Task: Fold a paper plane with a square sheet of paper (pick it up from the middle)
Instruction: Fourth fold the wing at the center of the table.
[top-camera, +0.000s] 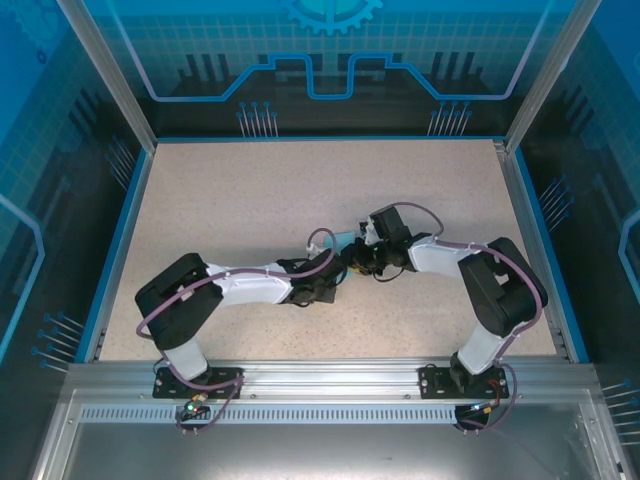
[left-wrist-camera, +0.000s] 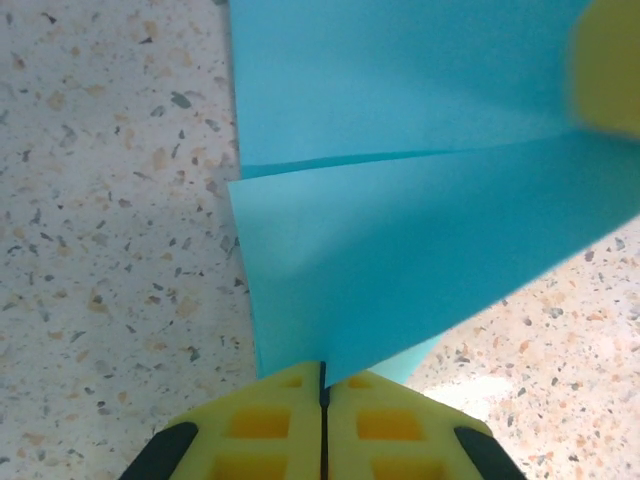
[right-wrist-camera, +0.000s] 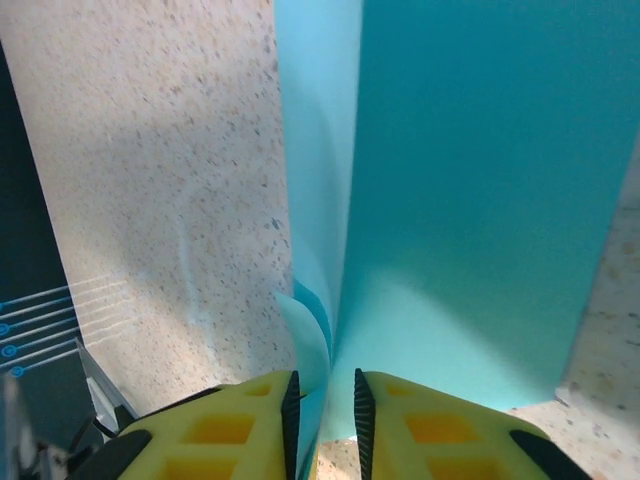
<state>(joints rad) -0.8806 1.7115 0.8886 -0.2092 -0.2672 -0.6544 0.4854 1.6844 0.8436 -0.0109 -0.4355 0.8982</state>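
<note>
**Surface.** Flat tabletop (top-camera: 300, 190) of beige, dark-flecked stone-look laminate, edged by a blue border strip (top-camera: 120, 250) at the left, back and right. A ribbed aluminium rail (top-camera: 330, 375) along the near edge carries both arm bases.

**Room.** Enclosure of translucent blue wall panels (top-camera: 330, 60) printed with circuit-line and gear graphics, held in slanted aluminium posts (top-camera: 105, 70).

**Arms.** Two white-and-black jointed arms with purple cables. They are bent inward so that their wrists meet just right of the table's middle.

**Sheet of paper** (left-wrist-camera: 400, 230). Thin, light-cyan and folded, with a crease and overlapping layers visible. It sits between the two wrists near the table's centre, and the speckled top shows below and beside it.

**Left gripper** (left-wrist-camera: 322, 375). Yellow ribbed fingers are pressed together to a hairline seam and clenched on the sheet's near edge.

**Right gripper** (right-wrist-camera: 327, 385). The yellow fingers stand a narrow slot apart. A curled layer of the sheet (right-wrist-camera: 470, 200) runs into that slot. The pads do not pinch it but merely flank it.
</note>
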